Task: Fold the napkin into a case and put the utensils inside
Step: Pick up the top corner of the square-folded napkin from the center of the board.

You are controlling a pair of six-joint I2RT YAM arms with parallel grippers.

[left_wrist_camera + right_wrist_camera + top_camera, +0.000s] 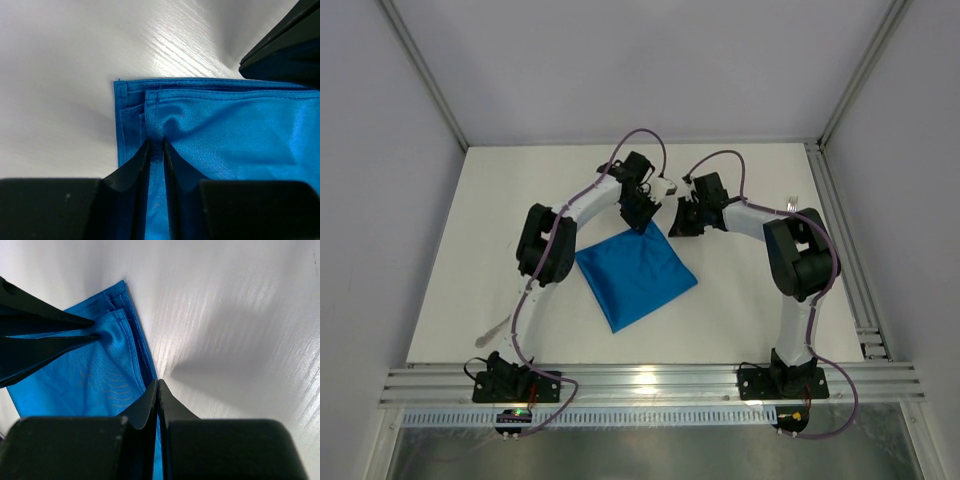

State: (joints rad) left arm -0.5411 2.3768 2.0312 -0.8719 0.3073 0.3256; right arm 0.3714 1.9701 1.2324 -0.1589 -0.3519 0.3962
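Observation:
The bright blue napkin (635,270) lies folded in layers on the white table, one corner pointing away from the arms. My left gripper (642,215) is at that far corner, and its jaws pinch a raised fold of the top layer (156,142). My right gripper (678,222) is just to its right, shut beside the napkin's right hem (158,382). The napkin fills part of the left wrist view (230,135) and shows in the right wrist view (85,375). A slim silver utensil (793,203) lies at the far right. A slim grey utensil (498,325) lies near the left arm.
A metal rail (840,230) runs along the table's right edge, and a slotted rail (650,385) runs along the front by the arm bases. Grey walls close in the table at the back and both sides.

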